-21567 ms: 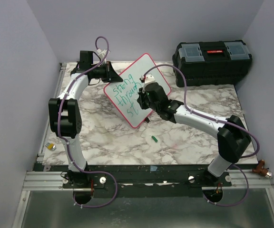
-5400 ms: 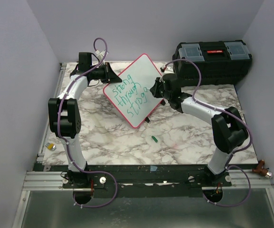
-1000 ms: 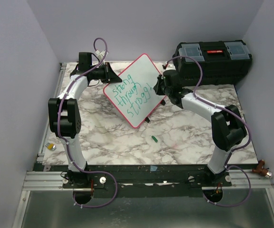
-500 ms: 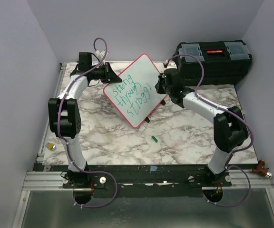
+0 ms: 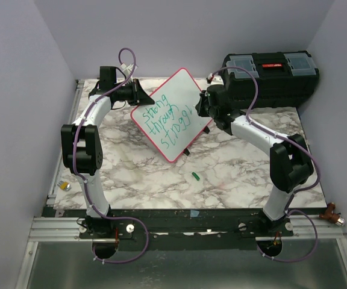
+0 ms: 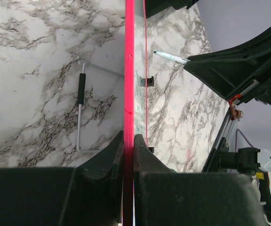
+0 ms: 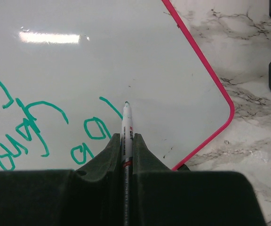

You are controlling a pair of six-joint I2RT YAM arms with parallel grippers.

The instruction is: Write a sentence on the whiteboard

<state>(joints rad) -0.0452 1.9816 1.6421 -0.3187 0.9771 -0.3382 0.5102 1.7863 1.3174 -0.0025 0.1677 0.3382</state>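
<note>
Whiteboard stands tilted on the marble tabletop, its pink frame clenched in the left tool; the right tool grasps a marker, tip at the board beside the last stroke of the 3-line green sentence

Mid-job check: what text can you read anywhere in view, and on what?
"strong": whiteboard, first green line.
"through": second line.
"struggl": third line, last letters rough.
Marker barrel print: too small to read.
Toolbox: no legible text.
</note>
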